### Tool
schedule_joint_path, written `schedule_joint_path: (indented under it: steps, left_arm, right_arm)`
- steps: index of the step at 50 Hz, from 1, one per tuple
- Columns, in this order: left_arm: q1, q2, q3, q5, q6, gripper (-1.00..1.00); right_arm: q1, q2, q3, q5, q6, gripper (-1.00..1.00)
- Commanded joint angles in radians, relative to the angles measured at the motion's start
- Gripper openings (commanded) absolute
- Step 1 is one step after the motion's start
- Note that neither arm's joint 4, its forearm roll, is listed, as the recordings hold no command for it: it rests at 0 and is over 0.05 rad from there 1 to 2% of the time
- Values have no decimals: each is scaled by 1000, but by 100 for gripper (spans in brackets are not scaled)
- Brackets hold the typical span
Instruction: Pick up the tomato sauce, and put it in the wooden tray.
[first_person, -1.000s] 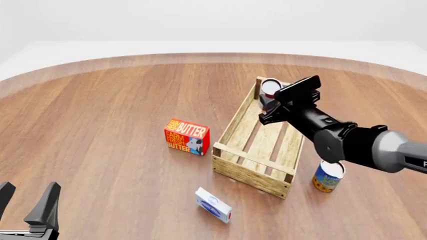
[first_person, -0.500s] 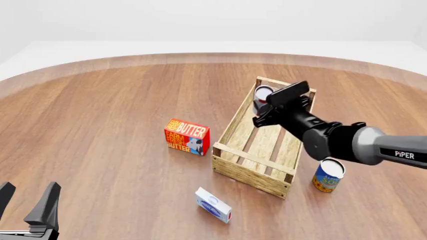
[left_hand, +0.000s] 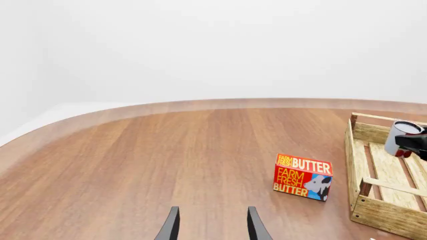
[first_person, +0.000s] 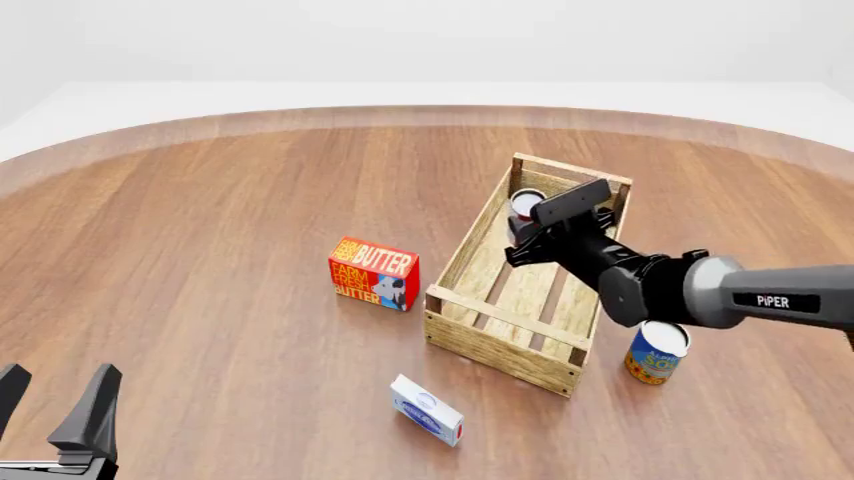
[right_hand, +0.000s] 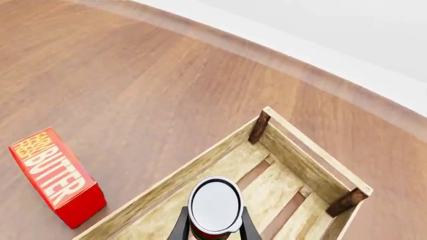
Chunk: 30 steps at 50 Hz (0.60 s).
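Two grippers: right gripper (first_person: 529, 222) is clamped on the sauce can (right_hand: 214, 206), a slim cylinder with a pale silver top and red label, held upright inside the far end of the tray (first_person: 470, 252). Tray is a light-wood slatted crate with low sides and dark corner posts. Left gripper (left_hand: 212, 230) is spread wide, nothing held. Red cardboard butter box (first_person: 374, 272) sits left of the tray, apart.

tomato sauce (first_person: 526, 205): label hidden by right gripper (first_person: 531, 228) | wooden tray (left_hand: 373, 172): partly covered by right gripper
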<state>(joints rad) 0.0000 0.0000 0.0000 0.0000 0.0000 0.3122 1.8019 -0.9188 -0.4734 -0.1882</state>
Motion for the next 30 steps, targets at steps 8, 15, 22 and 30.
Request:
schedule_joint_path:
  steps: [8, 15, 22, 30]
  left_arm:
    - [0, 0, 0, 0, 0, 100]
    - [0, 0, 0, 0, 0, 100]
    - [0, 0, 0, 0, 0, 100]
    - [0, 0, 0, 0, 0, 100]
  right_arm:
    - [-6, 53, -13, -7, 7, -100]
    - [-10, 71, -20, -6, 4, -100]
    - [-18, 94, -30, -8, 5, -100]
    - [-26, 116, -38, -8, -1, -100]
